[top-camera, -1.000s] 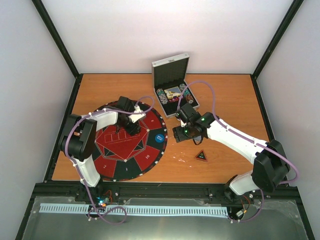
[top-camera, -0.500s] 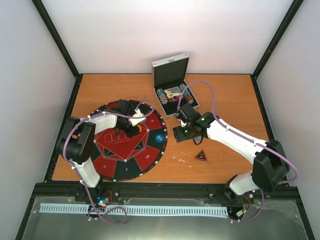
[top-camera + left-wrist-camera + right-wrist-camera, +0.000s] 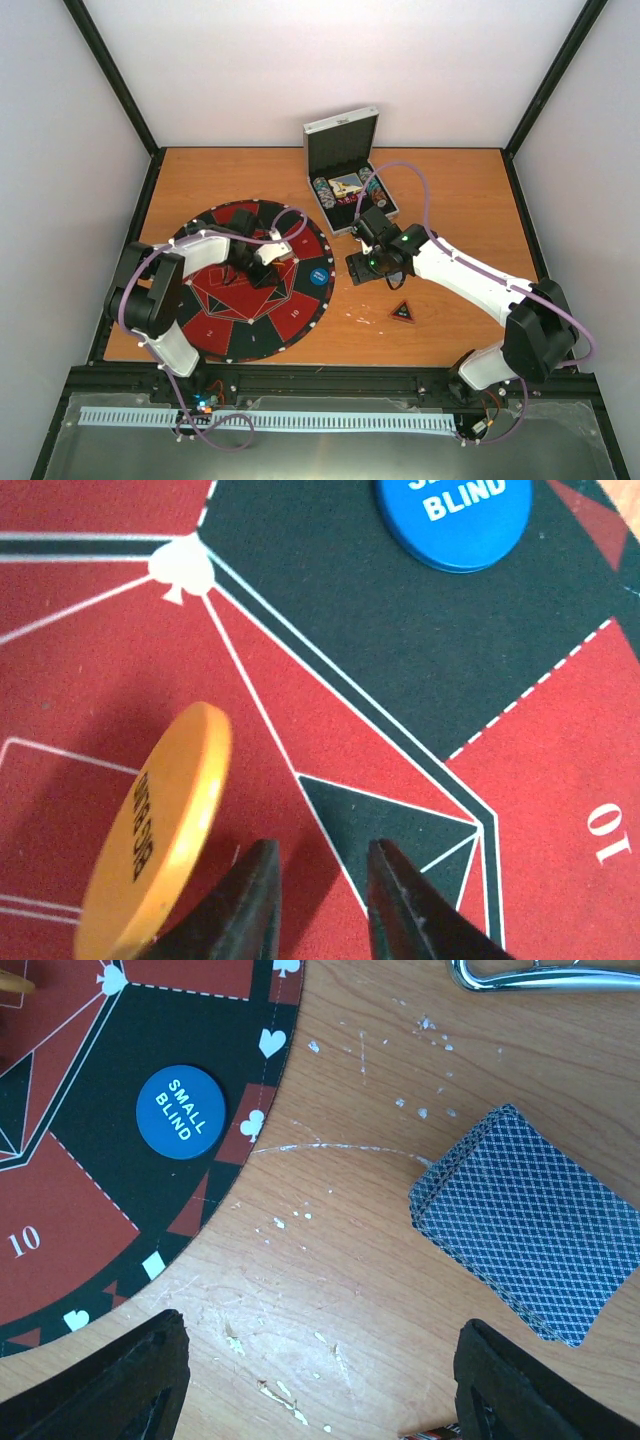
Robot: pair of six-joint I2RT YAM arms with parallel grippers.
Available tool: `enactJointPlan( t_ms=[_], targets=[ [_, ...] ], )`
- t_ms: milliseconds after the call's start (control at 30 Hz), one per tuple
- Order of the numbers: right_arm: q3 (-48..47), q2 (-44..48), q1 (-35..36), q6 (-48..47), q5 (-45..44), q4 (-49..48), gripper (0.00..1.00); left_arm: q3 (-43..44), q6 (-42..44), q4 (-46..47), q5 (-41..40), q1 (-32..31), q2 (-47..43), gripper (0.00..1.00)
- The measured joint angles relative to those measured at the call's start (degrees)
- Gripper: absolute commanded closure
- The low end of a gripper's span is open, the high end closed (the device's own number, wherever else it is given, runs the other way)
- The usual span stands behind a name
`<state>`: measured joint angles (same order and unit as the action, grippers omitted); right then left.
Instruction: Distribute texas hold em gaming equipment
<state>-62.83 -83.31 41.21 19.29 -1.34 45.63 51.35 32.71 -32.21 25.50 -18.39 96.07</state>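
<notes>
A yellow disc (image 3: 160,820) stands tilted on edge on the mat, against the outer side of my left gripper's left finger. My left gripper (image 3: 320,865) is shut down to a narrow gap over the mat's centre (image 3: 262,275), with only mat showing between the tips. The blue "small blind" disc (image 3: 455,515) lies flat on a black segment near the mat's right rim (image 3: 317,276). My right gripper (image 3: 320,1360) hangs open over bare wood right of the mat, holding nothing. A grey-blue-backed card deck (image 3: 525,1222) lies just beyond it. The black-red triangle marker (image 3: 402,312) rests on the table.
The round red-and-black mat (image 3: 225,330) covers the table's left half. The open silver case (image 3: 345,135) stands at the back centre with poker chips (image 3: 322,190) and cards inside; its handle (image 3: 540,975) shows in the right wrist view. Black frame posts border the table.
My left gripper has closed and shifted a little nearer over the mat's centre. The right arm has not moved.
</notes>
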Motion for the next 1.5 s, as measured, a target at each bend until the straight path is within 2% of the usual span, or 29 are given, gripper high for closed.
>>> enactJointPlan(
  t_ms=[133, 333, 400, 567, 633, 733, 1033, 1300, 1500],
  targets=[
    [0.04, 0.00, 0.00, 0.00, -0.09, 0.00, 0.27, 1.20, -0.59, -0.66, 1.36, 0.02, 0.15, 0.62],
    [1.07, 0.02, 0.00, 0.02, -0.42, 0.09, 0.27, 6.12, -2.38, -0.98, 1.29, 0.92, 4.15, 0.61],
    [1.40, 0.02, 0.00, 0.02, -0.44, 0.20, 0.27, 6.49, -2.29, -1.31, 1.36, 1.03, 4.59, 0.58],
    [1.60, 0.02, 0.00, 0.02, -0.59, 0.31, 0.27, 6.58, 0.37, -4.31, 3.50, 1.09, 3.45, 0.36],
    [1.62, 0.02, 0.00, 0.02, -0.59, 0.31, 0.27, 7.15, 0.76, -4.98, 3.93, 1.44, 2.49, 0.24],
    [1.62, 0.02, -0.02, 0.02, -0.59, 0.31, 0.27, 9.97, 0.20, -4.42, 2.78, 2.14, 2.45, 0.17],
    [2.14, 0.02, -0.04, 0.02, -0.63, 0.44, 0.28, 15.21, -2.25, -0.63, -5.01, 2.54, 11.50, 0.19],
    [2.25, 0.02, -0.04, 0.00, -0.59, 0.46, 0.27, 14.97, -2.84, 1.25, -6.86, 1.18, 11.65, 0.25],
    [2.25, -0.11, -0.04, 0.00, -0.59, 0.44, 0.27, 13.09, -2.80, 4.31, -10.40, -0.83, 10.75, 0.26]
  ],
)
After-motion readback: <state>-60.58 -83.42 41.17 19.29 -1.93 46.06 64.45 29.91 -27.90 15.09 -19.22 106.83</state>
